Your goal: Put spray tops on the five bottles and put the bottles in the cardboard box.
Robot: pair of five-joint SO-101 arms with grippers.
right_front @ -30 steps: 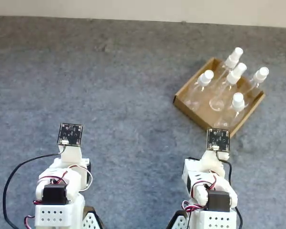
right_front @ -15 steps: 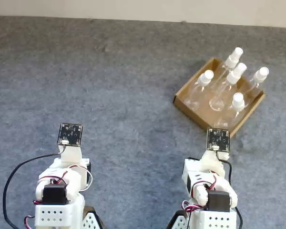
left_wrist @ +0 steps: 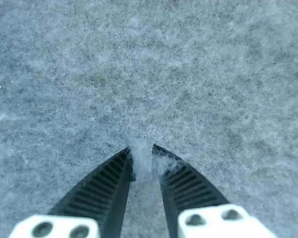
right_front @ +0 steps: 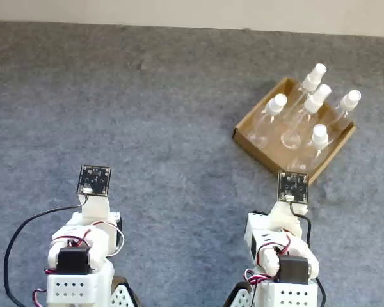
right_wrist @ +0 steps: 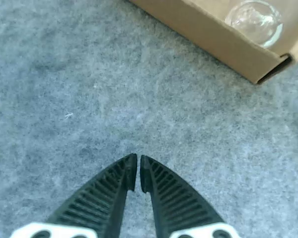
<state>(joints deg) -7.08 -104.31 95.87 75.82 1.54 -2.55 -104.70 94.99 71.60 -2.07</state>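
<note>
A grey, felt-like surface [right_front: 147, 128] covers the whole table under even light; a pale strip [right_front: 179, 13] runs along the frame's top edge.

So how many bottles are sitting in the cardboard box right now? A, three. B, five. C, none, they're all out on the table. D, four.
B: the high view shows five bottles inside the cardboard box, each with a white spray top on it.
</note>
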